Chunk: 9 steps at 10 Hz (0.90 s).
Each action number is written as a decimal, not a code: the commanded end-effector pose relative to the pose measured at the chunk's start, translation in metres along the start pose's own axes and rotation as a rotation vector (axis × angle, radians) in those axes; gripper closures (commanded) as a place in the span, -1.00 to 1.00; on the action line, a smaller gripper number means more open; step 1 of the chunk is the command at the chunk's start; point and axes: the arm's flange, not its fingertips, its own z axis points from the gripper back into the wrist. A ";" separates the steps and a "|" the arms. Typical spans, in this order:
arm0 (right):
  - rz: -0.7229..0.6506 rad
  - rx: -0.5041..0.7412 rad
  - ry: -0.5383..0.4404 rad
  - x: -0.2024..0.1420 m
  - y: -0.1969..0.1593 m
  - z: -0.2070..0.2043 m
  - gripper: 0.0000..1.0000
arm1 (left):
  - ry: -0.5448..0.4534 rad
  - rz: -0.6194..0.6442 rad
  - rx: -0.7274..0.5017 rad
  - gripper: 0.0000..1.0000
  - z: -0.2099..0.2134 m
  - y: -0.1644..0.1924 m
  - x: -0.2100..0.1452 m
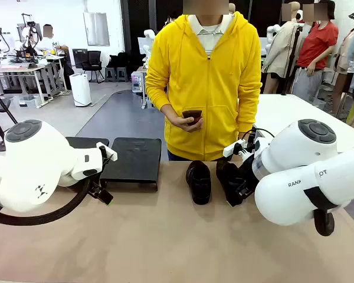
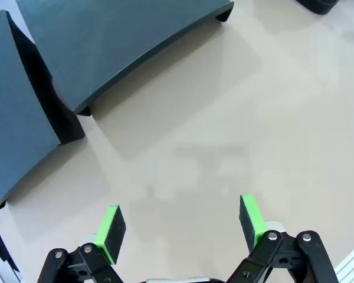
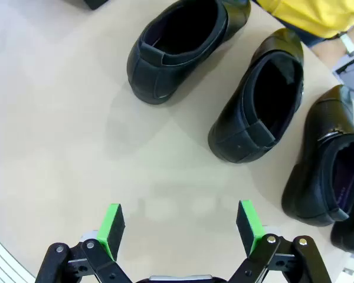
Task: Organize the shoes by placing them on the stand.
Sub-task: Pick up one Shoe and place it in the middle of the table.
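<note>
Green pads [image 3: 111, 230] of my right jaws stand wide apart and empty over bare tabletop [image 3: 59, 118]. Shoes [image 3: 259, 100] lie at 12 to 2 o'clock, heels toward me, long axes running to 1 o'clock, so the right arm is nearer. Likewise wide and empty, my left jaws face the stand [image 2: 124, 41] at 11 o'clock.

Left arm [image 1: 32, 168] bent low at left; left gripper [image 2: 180, 224] aimed down, jaws spread wide, empty. Right arm [image 1: 310, 174] bent low at right; right gripper [image 3: 178, 224] likewise spread wide, empty.
</note>
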 end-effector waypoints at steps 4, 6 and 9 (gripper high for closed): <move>0.000 0.000 0.000 0.000 0.000 0.000 -1.00 | -0.001 0.000 0.000 -1.00 0.000 0.000 0.000; 0.000 0.000 0.000 0.000 0.000 0.000 -1.00 | -0.001 0.000 0.000 -1.00 0.000 0.000 0.000; 0.000 0.000 0.000 0.000 0.000 0.000 -1.00 | -0.001 0.000 0.000 -1.00 0.000 0.000 0.000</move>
